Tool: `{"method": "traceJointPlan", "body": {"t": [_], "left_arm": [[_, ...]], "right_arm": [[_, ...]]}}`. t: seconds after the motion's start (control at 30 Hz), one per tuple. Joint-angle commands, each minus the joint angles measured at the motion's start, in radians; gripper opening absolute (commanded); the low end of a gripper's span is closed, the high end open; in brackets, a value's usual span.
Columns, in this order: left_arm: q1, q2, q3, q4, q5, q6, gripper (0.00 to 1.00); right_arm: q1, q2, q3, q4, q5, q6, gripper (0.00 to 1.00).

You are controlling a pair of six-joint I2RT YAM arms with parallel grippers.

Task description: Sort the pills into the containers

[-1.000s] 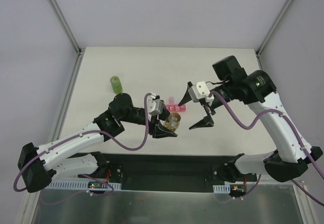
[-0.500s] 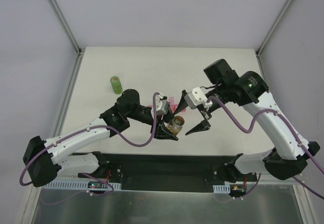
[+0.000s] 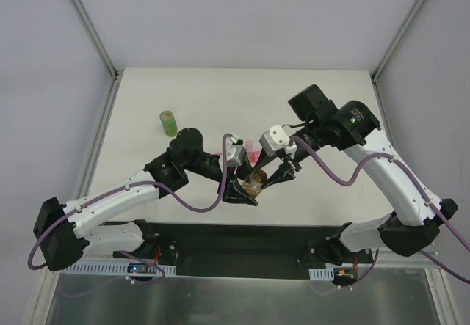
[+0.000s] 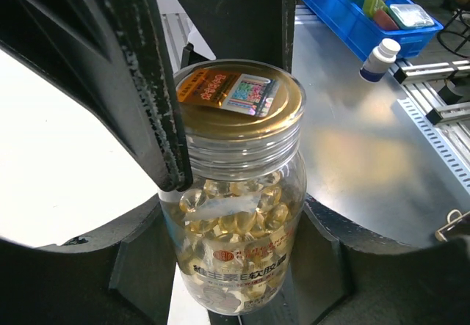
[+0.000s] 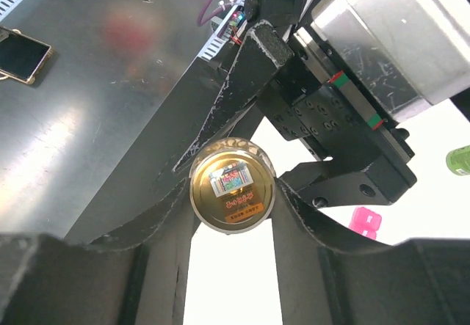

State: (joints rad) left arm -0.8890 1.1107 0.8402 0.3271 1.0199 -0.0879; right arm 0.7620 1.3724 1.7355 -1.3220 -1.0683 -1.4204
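A small clear bottle (image 4: 235, 229) with a gold lid (image 4: 236, 97) is held above the table's near part, my left gripper (image 4: 235, 274) shut on its lower body. Yellow-brown pills (image 4: 235, 211) show as a heap through its wall. My right gripper (image 5: 232, 193) comes from the far side, and both its fingers (image 5: 169, 193) press the lid (image 5: 232, 191). In the top view the bottle (image 3: 256, 182) sits between both grippers. The pink containers (image 3: 250, 149) lie on the table just behind, partly hidden by the arms; one end of the containers (image 5: 363, 222) shows in the right wrist view.
A green cylindrical bottle (image 3: 169, 122) stands at the table's back left. Off the table's near edge is a metal surface with a blue bin (image 4: 367, 9), a white bottle (image 4: 380, 57) and a phone-like slab (image 5: 22, 57).
My right gripper has moved left and down to the bottle and its wide-open fingers have closed onto the lid. The left arm shifted the bottle slightly toward the near edge, then held still.
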Motion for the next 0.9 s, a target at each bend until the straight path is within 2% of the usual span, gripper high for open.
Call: {"method": "traceJointPlan", "body": {"t": [0.0,0.13,0.23,0.27,0.3,0.33,0.37,0.47,0.6,0.73,0.87], "left_arm": [[0.01,-0.028,0.03,0.024,-0.023,0.019,0.0],[0.01,-0.077,0.01,0.016,-0.183,0.048,0.0],[0.009,-0.126,-0.006,0.038,-0.3,0.059,0.0],[0.005,-0.138,-0.012,0.061,-0.395,0.057,0.0],[-0.002,-0.149,-0.026,0.072,-0.437,0.06,0.0],[-0.014,-0.167,-0.03,0.082,-0.475,0.063,0.0],[-0.025,-0.173,-0.036,0.095,-0.576,0.069,0.0],[-0.074,-0.184,-0.055,0.151,-0.71,0.079,0.0],[-0.148,-0.144,-0.069,0.28,-0.968,0.129,0.0],[-0.198,-0.097,-0.072,0.401,-1.203,0.145,0.0],[-0.205,-0.043,-0.061,0.466,-1.33,0.12,0.0]], "right_arm": [[0.01,0.005,0.033,-0.181,-0.012,0.037,0.38],[0.01,-0.01,-0.008,-0.108,0.016,0.125,0.31],[0.011,-0.051,-0.08,0.062,0.097,0.299,0.28],[0.011,-0.058,-0.099,0.111,0.161,0.398,0.26],[0.011,-0.062,-0.108,0.18,0.188,0.429,0.26],[0.01,-0.062,-0.117,0.208,0.214,0.463,0.26],[0.01,-0.061,-0.132,0.236,0.261,0.504,0.26],[0.01,-0.047,-0.148,0.32,0.323,0.609,0.25],[-0.004,-0.009,-0.148,0.4,0.393,0.762,0.25],[-0.03,0.024,-0.168,0.474,0.476,0.888,0.2],[-0.047,0.02,-0.206,0.552,0.542,0.956,0.23]]}}
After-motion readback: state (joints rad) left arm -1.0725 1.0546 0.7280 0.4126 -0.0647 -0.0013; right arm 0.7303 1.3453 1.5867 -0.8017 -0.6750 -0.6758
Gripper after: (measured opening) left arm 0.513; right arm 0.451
